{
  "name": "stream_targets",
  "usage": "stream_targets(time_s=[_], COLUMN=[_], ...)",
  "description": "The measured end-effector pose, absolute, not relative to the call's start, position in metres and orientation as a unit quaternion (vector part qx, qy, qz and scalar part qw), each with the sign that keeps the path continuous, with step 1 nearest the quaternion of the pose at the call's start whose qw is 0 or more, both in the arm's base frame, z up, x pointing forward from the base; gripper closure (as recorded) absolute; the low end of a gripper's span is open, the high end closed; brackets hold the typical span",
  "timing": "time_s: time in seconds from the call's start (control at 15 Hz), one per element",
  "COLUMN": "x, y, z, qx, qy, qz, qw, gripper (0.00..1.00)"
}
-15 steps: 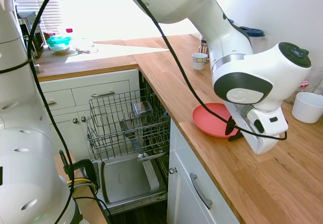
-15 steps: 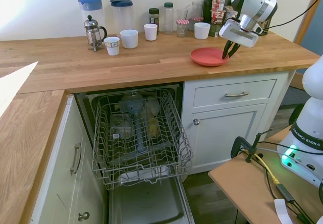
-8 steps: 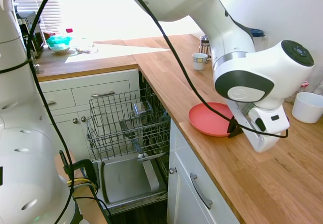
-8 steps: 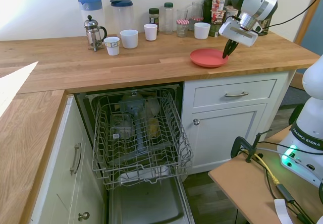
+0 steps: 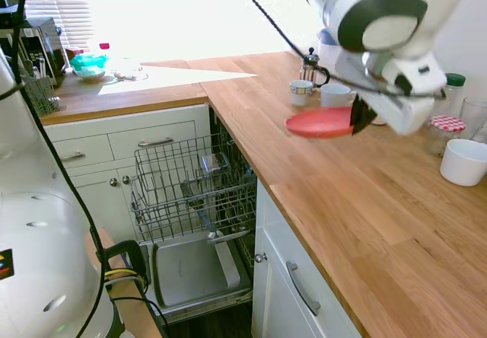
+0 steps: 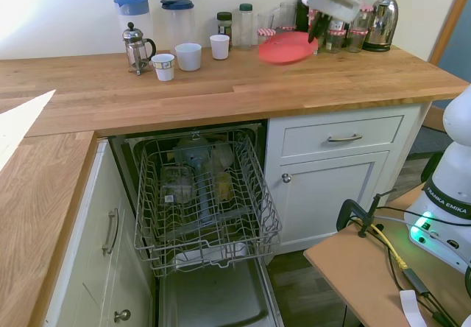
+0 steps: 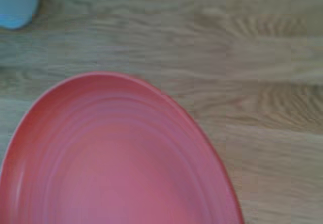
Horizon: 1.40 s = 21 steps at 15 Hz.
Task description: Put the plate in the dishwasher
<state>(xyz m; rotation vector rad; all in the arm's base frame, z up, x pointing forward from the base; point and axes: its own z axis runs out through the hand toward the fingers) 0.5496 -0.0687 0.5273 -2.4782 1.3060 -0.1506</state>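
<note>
Over the worktop [image 6: 221, 84], claw [image 6: 318, 26] grips plate [image 6: 287, 48]; dishwasher [image 6: 202, 194] holds dishes

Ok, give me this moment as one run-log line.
gripper: shut on plate | plate: lifted above counter | dishwasher: open, rack out

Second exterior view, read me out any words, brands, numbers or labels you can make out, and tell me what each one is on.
"FRANKA EMIKA" - printed running up the white robot base at the right edge.
Jars and bottles at the back of the counter carry labels, but they are too small to read.
The plate, the white mugs and the dishwasher show no print.
</note>
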Motion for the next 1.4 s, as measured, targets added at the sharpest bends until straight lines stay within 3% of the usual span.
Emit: stream_targets(time_s=[0.13, 0.27, 0.53, 0.73, 1.07, 1.4], x=[0.557, 0.566, 0.58, 0.553, 0.491, 0.411], y=[-0.01, 0.05, 0.162, 0.243, 0.353, 0.427], z=[0.594, 0.623, 0.616, 0.611, 0.503, 0.402], qx=[-0.891, -0.91, -0.943, -0.961, -0.969, -0.953], qy=[0.433, 0.399, 0.311, 0.232, 0.12, 0.028], qz=[-0.074, -0.091, -0.11, -0.128, -0.162, -0.246], qw=[0.12, 0.067, -0.033, -0.073, -0.145, -0.175], gripper=[1.0, 1.0, 1.0, 1.0, 1.0, 1.0])
